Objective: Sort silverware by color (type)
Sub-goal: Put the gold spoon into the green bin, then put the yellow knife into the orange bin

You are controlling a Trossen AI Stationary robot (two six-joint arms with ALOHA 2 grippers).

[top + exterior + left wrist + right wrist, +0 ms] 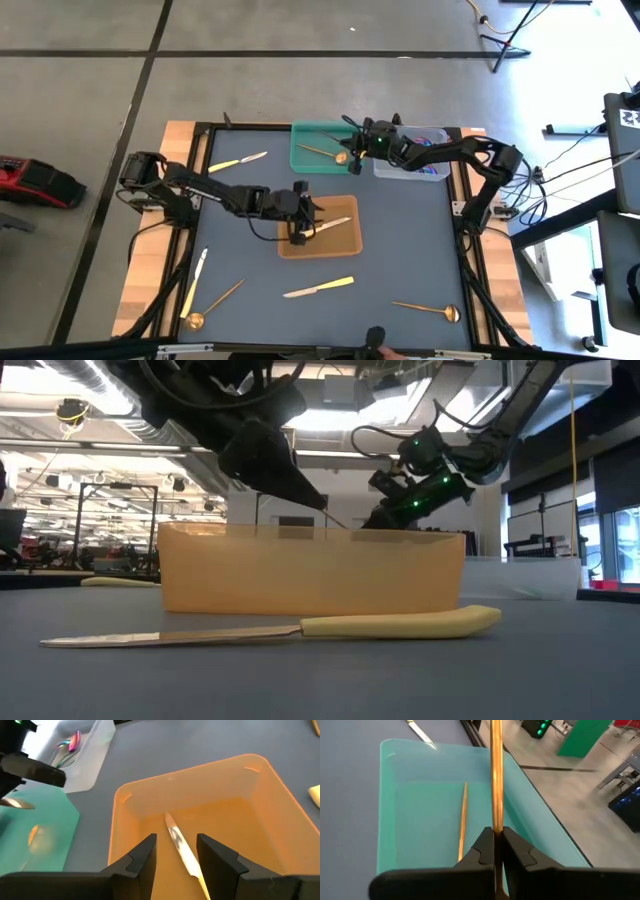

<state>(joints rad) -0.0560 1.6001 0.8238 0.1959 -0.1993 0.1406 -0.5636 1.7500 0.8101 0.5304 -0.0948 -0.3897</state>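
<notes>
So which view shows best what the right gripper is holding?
The right wrist view: the right gripper is shut on a gold utensil above the green tray. The high view shows a gold spoon at that tray; the low view shows only the gripper and a thin bit of the utensil.

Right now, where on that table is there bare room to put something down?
Free: the mat right of the orange tray, above the gold spoon. Crowded: the back edge, where the green tray, clear tray and right gripper meet.
</notes>
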